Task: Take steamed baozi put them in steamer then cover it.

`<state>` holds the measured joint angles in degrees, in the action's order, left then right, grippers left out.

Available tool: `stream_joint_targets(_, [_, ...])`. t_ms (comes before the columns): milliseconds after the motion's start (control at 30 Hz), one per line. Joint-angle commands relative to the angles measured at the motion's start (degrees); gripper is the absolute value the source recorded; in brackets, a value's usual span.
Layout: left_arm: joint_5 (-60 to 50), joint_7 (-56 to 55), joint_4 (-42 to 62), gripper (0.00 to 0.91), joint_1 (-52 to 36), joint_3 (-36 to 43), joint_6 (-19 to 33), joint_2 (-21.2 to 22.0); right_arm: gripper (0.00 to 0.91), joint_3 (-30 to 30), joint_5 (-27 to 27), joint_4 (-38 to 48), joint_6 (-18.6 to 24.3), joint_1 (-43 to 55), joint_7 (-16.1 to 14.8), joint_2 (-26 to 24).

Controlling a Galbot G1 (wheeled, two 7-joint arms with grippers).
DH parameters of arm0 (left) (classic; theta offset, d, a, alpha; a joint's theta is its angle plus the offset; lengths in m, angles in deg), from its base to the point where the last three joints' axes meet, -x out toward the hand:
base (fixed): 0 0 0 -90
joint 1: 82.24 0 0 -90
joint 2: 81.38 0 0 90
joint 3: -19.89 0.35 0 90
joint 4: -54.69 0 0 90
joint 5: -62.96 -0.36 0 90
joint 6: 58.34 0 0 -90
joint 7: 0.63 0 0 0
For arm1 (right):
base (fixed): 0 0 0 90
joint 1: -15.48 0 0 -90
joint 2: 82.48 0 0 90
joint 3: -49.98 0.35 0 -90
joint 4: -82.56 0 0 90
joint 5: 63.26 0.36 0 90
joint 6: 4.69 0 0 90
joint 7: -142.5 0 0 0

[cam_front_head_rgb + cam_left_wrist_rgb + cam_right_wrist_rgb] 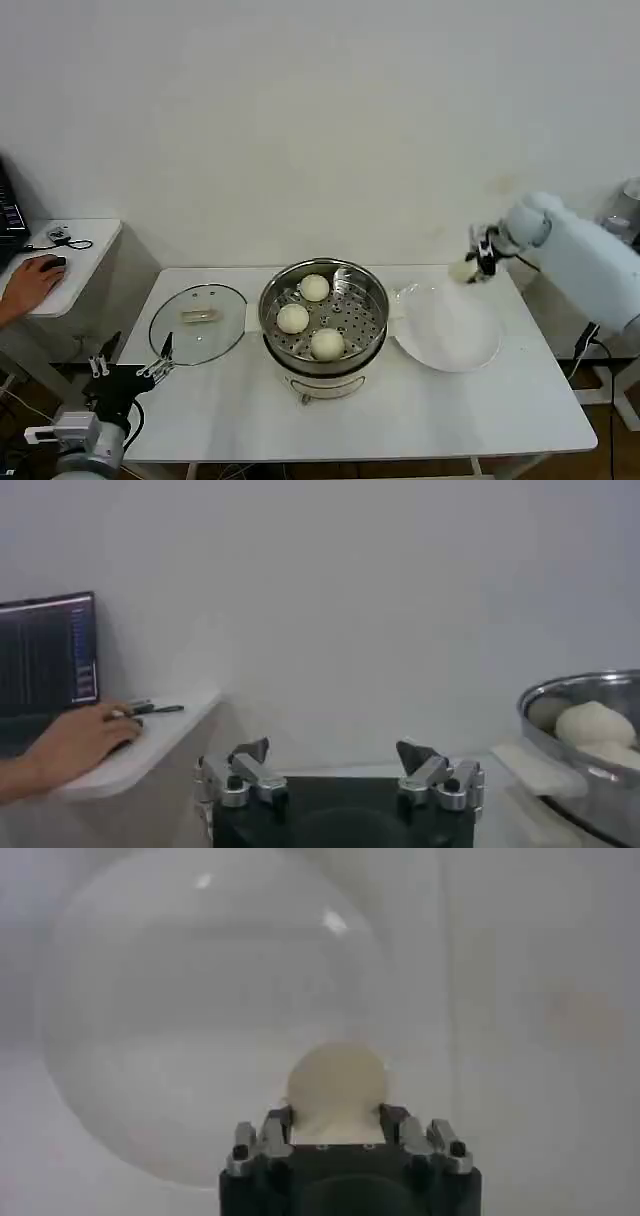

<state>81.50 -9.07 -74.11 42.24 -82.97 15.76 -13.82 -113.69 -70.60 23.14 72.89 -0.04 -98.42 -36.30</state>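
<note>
My right tool [335, 1131] is clenched on the last small round white bun [336, 1086], raised beyond the plate, so I'd carry it level over the shiny steel steamer's [372, 283] free spot before lowering.

White baozi [314, 288] in silver perforated steamer [372, 292].

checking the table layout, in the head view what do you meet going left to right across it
left gripper at the table's left edge → cover → steamer with three baozi inside → white plate → right gripper holding the fourth baozi
</note>
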Motion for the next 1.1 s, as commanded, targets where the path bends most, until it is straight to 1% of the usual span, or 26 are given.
stream_joint_targets(33, [-0.18,-0.02,-0.20,0.907,-0.22,0.45,-0.01,0.02,0.605,-18.22,22.14,-24.46,-10.77,20.28,4.65,-2.22])
stream_joint_targets(67, [-0.25,-0.01,-0.16,0.907,-0.29,0.53,-0.01,0.08,0.605,-19.17,23.61,-26.31,-12.15,20.64,5.69,-1.77])
stream_joint_targets(200, [-0.81,-0.01,0.08,0.907,-0.44,1.05,0.05,0.45,0.605,-22.07,32.51,-32.03,-18.57,20.98,10.24,1.33])
stream_joint_targets(367, [-1.22,0.00,-0.61,0.907,0.21,0.88,0.19,0.94,0.615,-24.71,40.61,-33.21,-24.82,20.00,15.28,4.22])
stream_joint_targets(400, [-1.28,0.01,-0.77,0.907,0.37,0.80,0.24,1.01,0.615,-24.92,42.02,-33.18,-26.76,19.40,16.55,4.73])
stream_joint_targets(467, [-1.47,0.03,-0.96,0.907,0.55,0.58,0.36,1.10,0.605,-25.13,43.91,-32.73,-28.42,18.33,18.08,5.33])
stream_joint_targets(500, [-1.46,0.02,-1.00,0.907,0.63,0.48,0.36,1.15,0.615,-25.16,44.57,-32.32,-29.03,17.59,18.93,5.79])
stream_joint_targets(567, [-1.45,0.02,-1.05,0.907,0.71,0.28,0.39,1.27,0.615,-25.38,44.49,-31.52,-29.21,16.85,19.18,6.38])
stream_joint_targets(833, [-1.44,0.06,-0.79,0.907,0.50,0.25,0.50,1.61,0.615,-27.02,40.97,-27.71,-29.32,12.95,19.04,7.92])
stream_joint_targets(967, [-1.47,0.09,-0.15,0.907,0.28,0.32,0.75,1.66,0.615,-27.11,38.02,-25.83,-29.20,11.29,18.29,8.79])
stream_joint_targets(1067, [-1.47,0.10,0.05,0.907,0.17,0.27,0.85,1.57,0.605,-26.74,36.88,-24.15,-29.14,10.31,17.98,9.54])
stream_joint_targets(1100, [-1.46,0.11,0.09,0.907,0.13,0.20,0.87,1.51,0.615,-26.72,36.45,-23.79,-29.14,10.19,17.87,9.69])
